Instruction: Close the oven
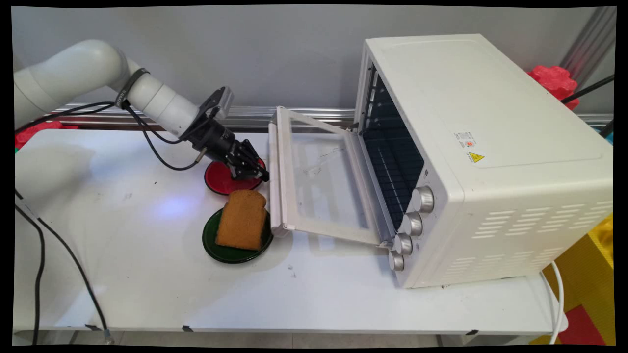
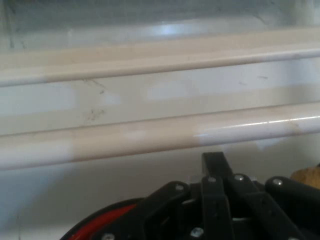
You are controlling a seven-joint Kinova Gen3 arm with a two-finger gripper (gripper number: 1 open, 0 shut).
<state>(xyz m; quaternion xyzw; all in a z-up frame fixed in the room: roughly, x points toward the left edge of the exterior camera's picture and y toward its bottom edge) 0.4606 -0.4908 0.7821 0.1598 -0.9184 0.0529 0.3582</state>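
My tool (image 1: 259, 172) looks clenched on nothing, just left of the oven's dropped door handle (image 1: 275, 171) over the red plate (image 1: 219, 179); nudging sideways could bump the toast (image 1: 242, 219) just below

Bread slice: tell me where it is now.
In the main view the bread slice lies on the green plate, left of the open oven door, just below the gripper.
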